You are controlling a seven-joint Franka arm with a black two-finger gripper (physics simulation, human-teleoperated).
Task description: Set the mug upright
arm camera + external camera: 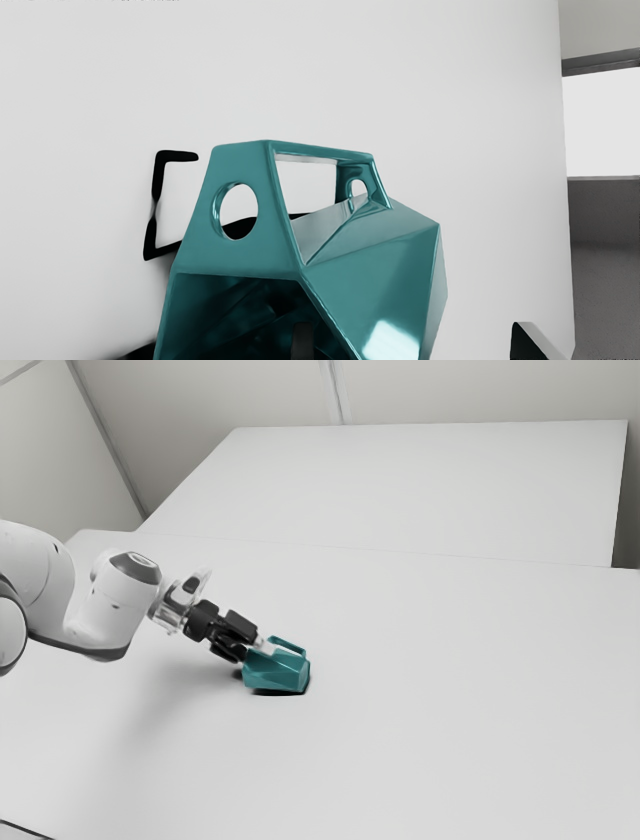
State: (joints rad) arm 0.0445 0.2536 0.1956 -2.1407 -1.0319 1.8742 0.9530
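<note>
The flat white table [430,740] supports all items. My black two-finger pincer [254,650] is set wide, at the mouth of the mug. The faceted, glossy teal mug [276,672] lies on its side on the table, mouth toward me, base toward the exterior view's right. Its angular, pierced handle [320,151] is uppermost. One finger [302,345] is within the mouth; the other [522,345] is outside, apart from the wall.

So the mug [276,676] is glossy teal, all chunky facets, lying on its side on the white table [450,700]. Blocky handle [240,162] sticks up, with round holes through it. Dark open mouth [240,310] faces the exterior view's left, base toward its right.
</note>
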